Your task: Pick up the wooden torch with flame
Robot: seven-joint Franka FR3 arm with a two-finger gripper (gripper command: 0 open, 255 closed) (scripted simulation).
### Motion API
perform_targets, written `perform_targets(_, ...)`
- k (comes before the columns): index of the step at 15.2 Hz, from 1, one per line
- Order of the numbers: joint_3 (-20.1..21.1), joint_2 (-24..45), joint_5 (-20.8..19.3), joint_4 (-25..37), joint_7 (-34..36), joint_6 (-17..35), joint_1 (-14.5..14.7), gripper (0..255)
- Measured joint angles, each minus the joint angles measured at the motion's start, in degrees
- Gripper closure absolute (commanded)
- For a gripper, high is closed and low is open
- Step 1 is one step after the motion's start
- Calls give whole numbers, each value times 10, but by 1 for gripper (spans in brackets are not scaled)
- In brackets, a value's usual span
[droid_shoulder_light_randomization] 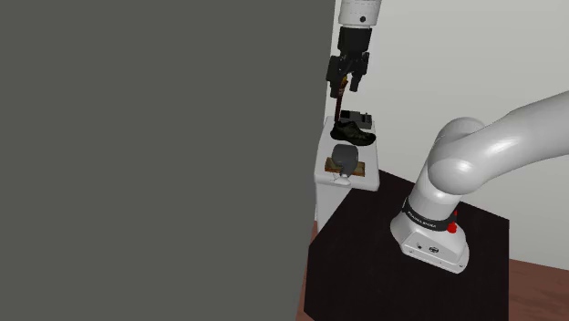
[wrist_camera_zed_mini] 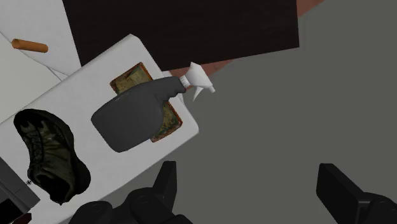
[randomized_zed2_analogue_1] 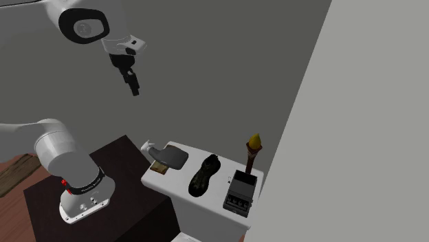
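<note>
At the corner of the white table [randomized_zed2_analogue_1: 181, 179] beside the grey wall [randomized_zed2_analogue_1: 357, 103], the torch [randomized_zed2_analogue_1: 251, 157] stands upright with its flame on top, well below the gripper [randomized_zed2_analogue_1: 135, 88] and toward the second exterior view's right of it, whose fingers [wrist_camera_zed_mini: 338, 188] are spread and hold nothing.

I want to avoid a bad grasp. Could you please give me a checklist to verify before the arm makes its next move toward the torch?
1. Are the fingers open and empty? Ok: they stand apart with nothing between them.
2. Is the torch upright on the white table? Ok.
3. Is the gripper lined up over the torch? Not ok: it hangs high and off to the side, and the wrist view looks down on the spray bottle and the shoe.
4. Is there room for the fingers around the torch? Cannot tell: the black box and the grey wall stand close to it.
</note>
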Motion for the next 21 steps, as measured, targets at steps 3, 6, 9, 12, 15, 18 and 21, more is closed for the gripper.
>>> perform_targets(3,-13,9,-10,-2,-15,11,-6,0)
perform_targets(6,-46,38,-32,5,-51,34,-19,0)
perform_targets(9,-78,74,-51,19,-86,57,-29,0)
perform_targets(12,-107,107,-65,33,-119,79,-38,0)
perform_targets(15,-139,155,-73,63,-155,100,-44,0)
perform_targets(18,-172,200,-78,92,-193,119,-50,0)
perform_targets(21,-203,255,-72,129,-231,140,-53,0)
